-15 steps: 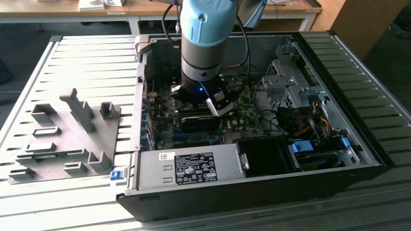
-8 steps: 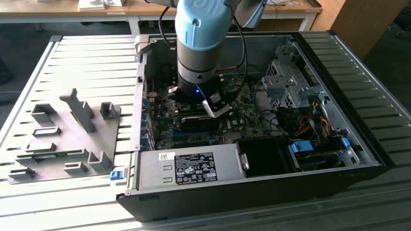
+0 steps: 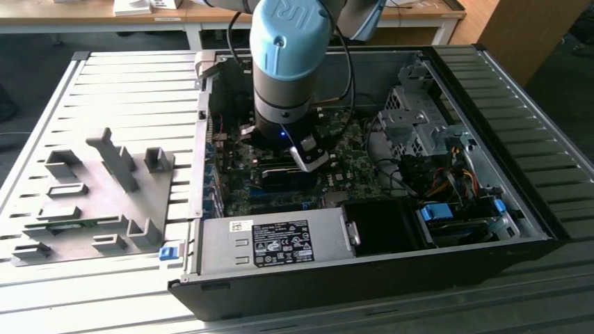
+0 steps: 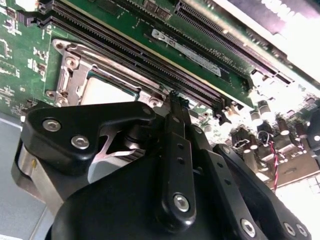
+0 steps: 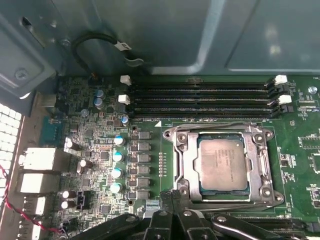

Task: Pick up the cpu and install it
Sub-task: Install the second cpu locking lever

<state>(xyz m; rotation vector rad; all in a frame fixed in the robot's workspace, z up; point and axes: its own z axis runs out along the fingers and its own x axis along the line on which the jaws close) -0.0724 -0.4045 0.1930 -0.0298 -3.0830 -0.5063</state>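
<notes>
1. The jaws (image 4: pixel 172 107) are pressed together with nothing between them, their tips just above the motherboard (image 5: pixel 100 150) beside the socket (image 5: pixel 222 165).
2. The cpu (image 5: pixel 223 164) lies flat in the metal-framed socket, silvery top up, in both wrist views.
3. Four empty memory slots (image 5: pixel 200 100) run alongside the socket.
4. In the exterior view the arm (image 3: pixel 289 62) reaches down into the open computer case (image 3: pixel 519 174) on the bench (image 3: pixel 121 90), with the grey power supply (image 3: pixel 274 243) at the near side.
</notes>
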